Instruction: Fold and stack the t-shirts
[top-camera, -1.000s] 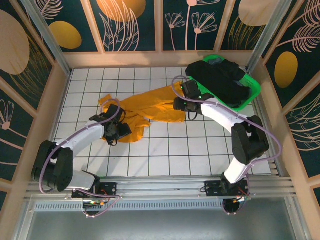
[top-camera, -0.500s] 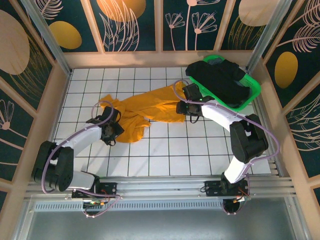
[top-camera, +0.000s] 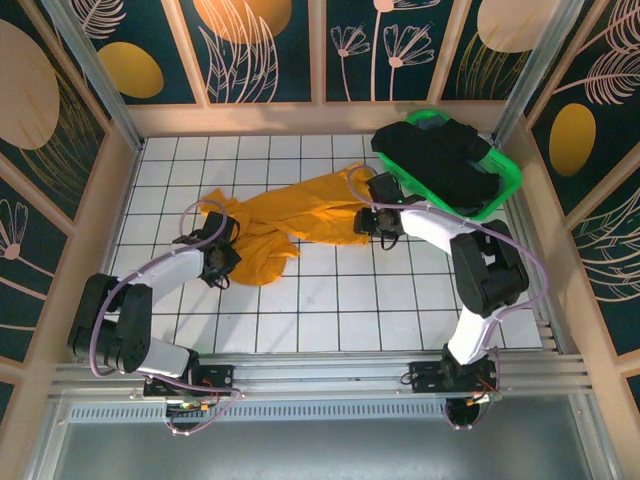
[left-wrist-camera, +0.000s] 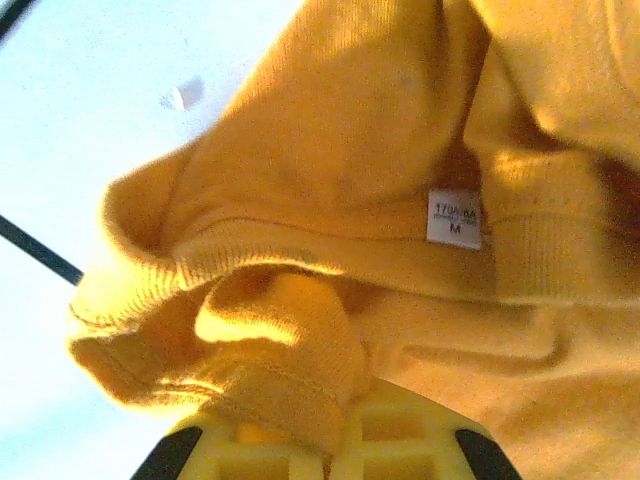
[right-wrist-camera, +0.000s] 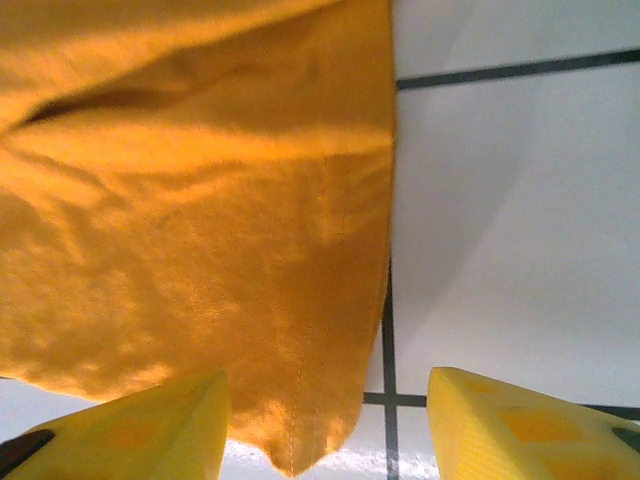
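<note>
Two slender robot arms, left arm (top-camera: 165, 268) and right arm (top-camera: 432, 224), each made of smooth white tubular shells alternating with bulky matte black joint housings, mounted on small black base blocks (top-camera: 440, 378) with exposed wiring. Thin lilac cables (top-camera: 543, 275) looped loosely along each arm, from the shoulder joint out to the wrist. At the ends, a compact black left gripper (top-camera: 222, 262) and right gripper (top-camera: 372, 218), tipped with blocky bright yellow plastic fingers (left-wrist-camera: 400, 440), moulded with square recesses and backed by black at the outer corners.
</note>
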